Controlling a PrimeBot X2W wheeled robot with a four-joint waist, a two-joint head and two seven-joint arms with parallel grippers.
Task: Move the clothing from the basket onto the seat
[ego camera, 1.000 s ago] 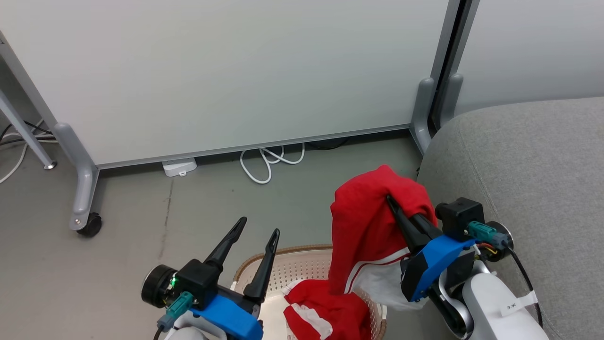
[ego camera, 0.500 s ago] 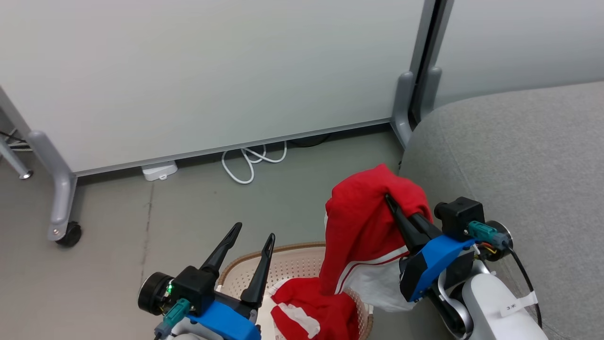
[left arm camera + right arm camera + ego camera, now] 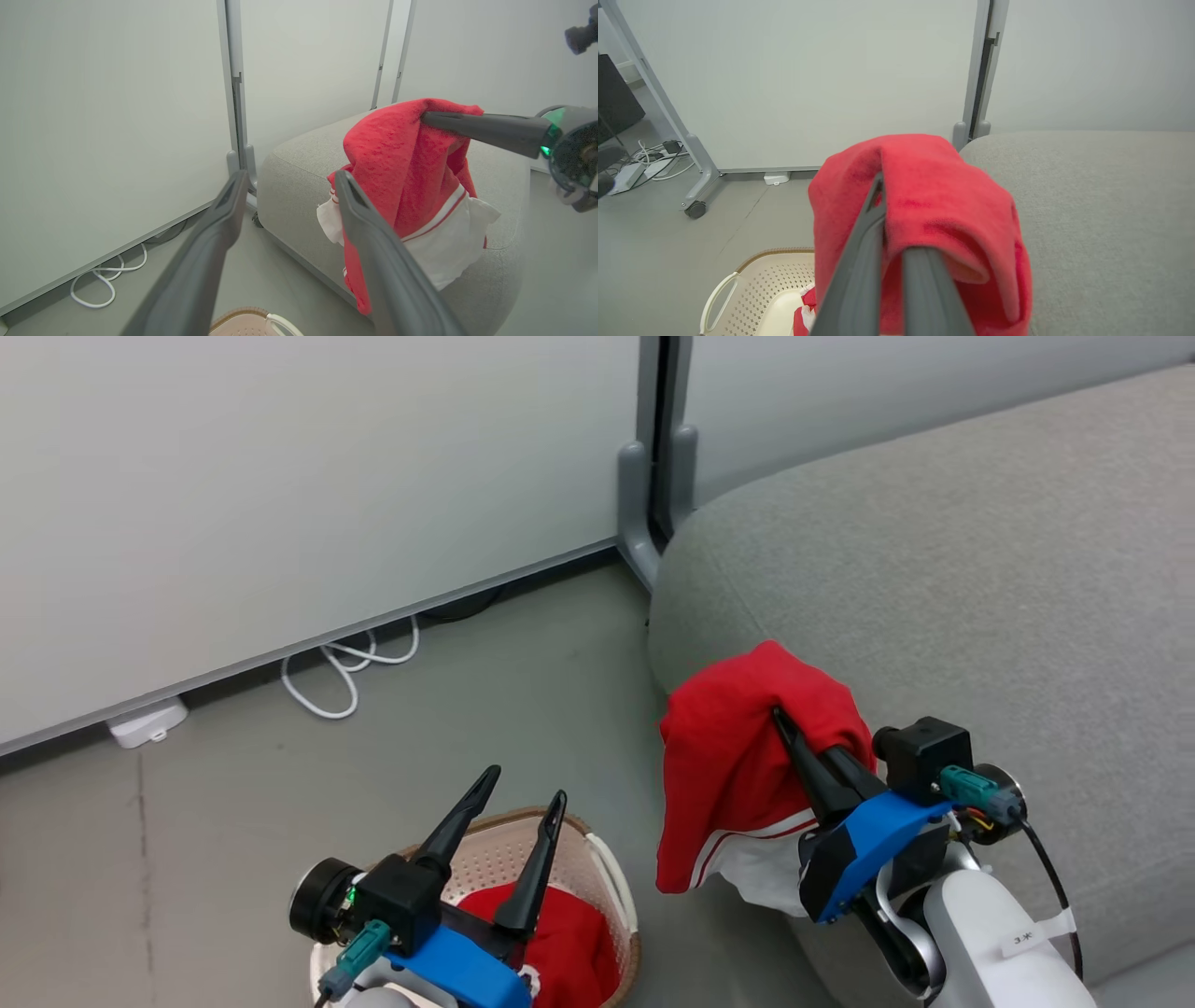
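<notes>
Your right tool (image 3: 782, 721) is pinching the red sports garment (image 3: 728, 756) near its top, fingers pressed together on the cloth; the thing's hanging in the air right at the rounded corner of the grey sofa (image 3: 934, 569), with its white-trimmed hem dangling in front of the sofa's side, clear of the laundry basket (image 3: 485, 859); your left tool (image 3: 525, 784) is hovering over the basket with fingers spread, gripping nothing; the second red garment (image 3: 569, 943) is lying bunched inside the basket, which is sitting on the grey floor (image 3: 513, 691) near the sofa; a white cable (image 3: 345, 663) is looping along the foot of the partition panel (image 3: 280, 476) behind.
</notes>
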